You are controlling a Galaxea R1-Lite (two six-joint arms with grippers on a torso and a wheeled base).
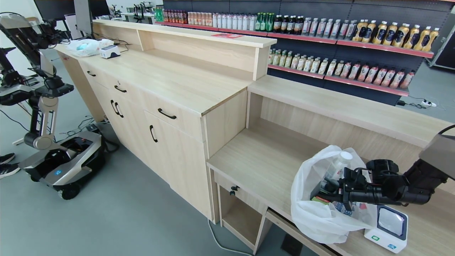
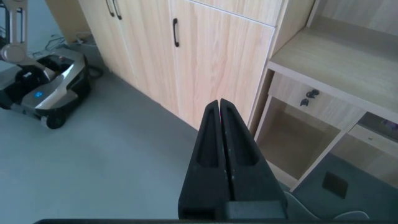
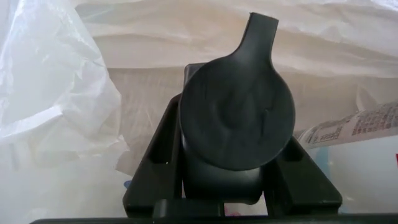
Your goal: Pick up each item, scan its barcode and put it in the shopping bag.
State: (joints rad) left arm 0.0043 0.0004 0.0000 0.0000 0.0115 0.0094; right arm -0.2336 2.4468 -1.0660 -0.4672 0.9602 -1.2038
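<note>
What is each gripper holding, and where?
Right gripper holds a dark round item by its sides, at the bag. Left gripper is shut, empty.

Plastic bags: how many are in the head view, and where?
2. The shopping bag stands on the low counter beside the white scanner. A second bag lies at the far end of the tall counter. More could be hidden behind the counters.

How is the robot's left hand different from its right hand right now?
The left hand is shut with nothing in it; the right hand is shut on a dark round item. The left hand hangs over the grey floor; the right hand is at the mouth of the white shopping bag on the counter. Both are black.
</note>
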